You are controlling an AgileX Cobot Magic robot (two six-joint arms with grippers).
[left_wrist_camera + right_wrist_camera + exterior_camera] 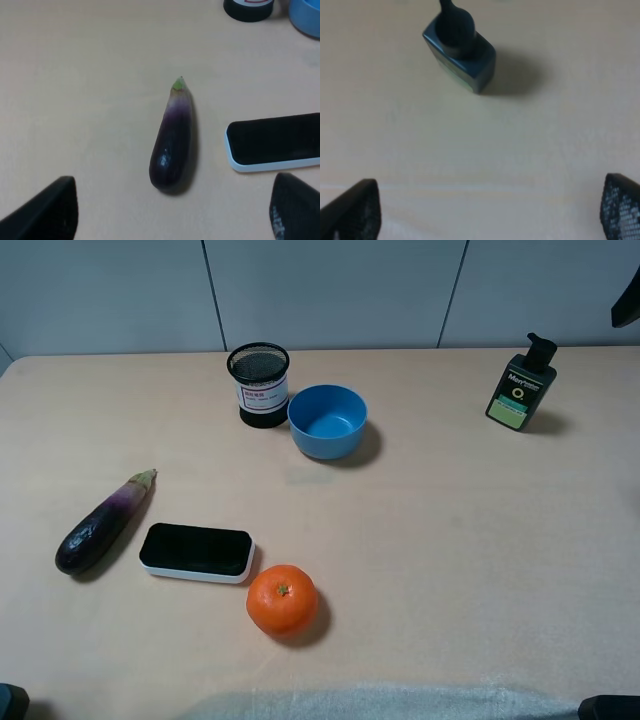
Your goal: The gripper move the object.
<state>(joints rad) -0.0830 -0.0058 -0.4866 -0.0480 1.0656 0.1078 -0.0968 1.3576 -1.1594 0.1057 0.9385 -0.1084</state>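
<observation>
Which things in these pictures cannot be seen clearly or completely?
- Mandarin: seen only from the high camera; outside both wrist views.
- Pen cup label: print too small to read.
- Pump bottle: blurred in the right wrist view, label unreadable.
- Phone: cut by the left wrist frame edge.
- Left gripper and right gripper: only fingertips show.

Mandarin [282,599] sits just right-front of phone [196,551], eggplant [101,524] left.

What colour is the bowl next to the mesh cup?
The bowl is blue, inside and outside; the exterior high view shows it best.
</observation>
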